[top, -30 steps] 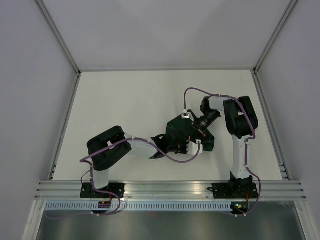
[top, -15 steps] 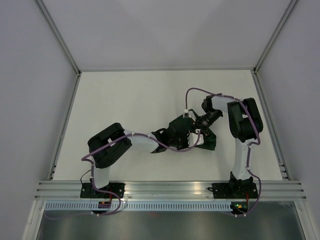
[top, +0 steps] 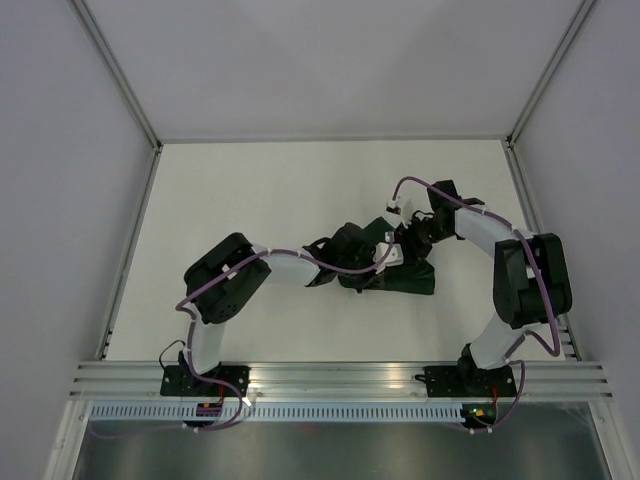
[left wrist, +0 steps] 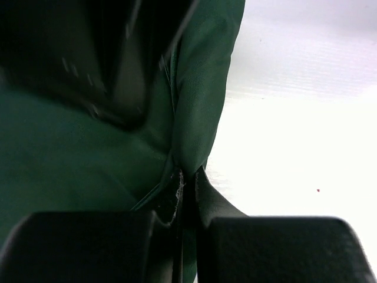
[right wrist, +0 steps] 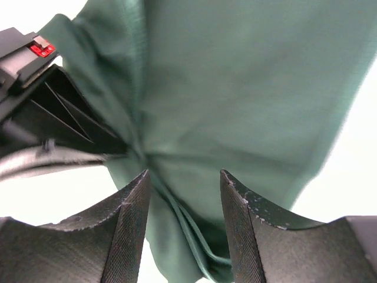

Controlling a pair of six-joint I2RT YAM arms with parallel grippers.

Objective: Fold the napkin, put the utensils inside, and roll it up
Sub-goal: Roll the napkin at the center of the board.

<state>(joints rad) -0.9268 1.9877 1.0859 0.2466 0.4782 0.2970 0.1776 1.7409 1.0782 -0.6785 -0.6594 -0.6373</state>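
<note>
Left gripper (left wrist: 187,187) pinched tight on napkin (left wrist: 203,88) fold edge. Right gripper (right wrist: 185,186) jaws apart, hovering right over cloth. Napkin bunched right of table (top: 250,190) centre, open tabletop left and far side.

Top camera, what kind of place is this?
Likely a robot lab cell: a white table boxed in by plain panels, two arms bolted to an aluminium rail, handling a napkin.
</note>
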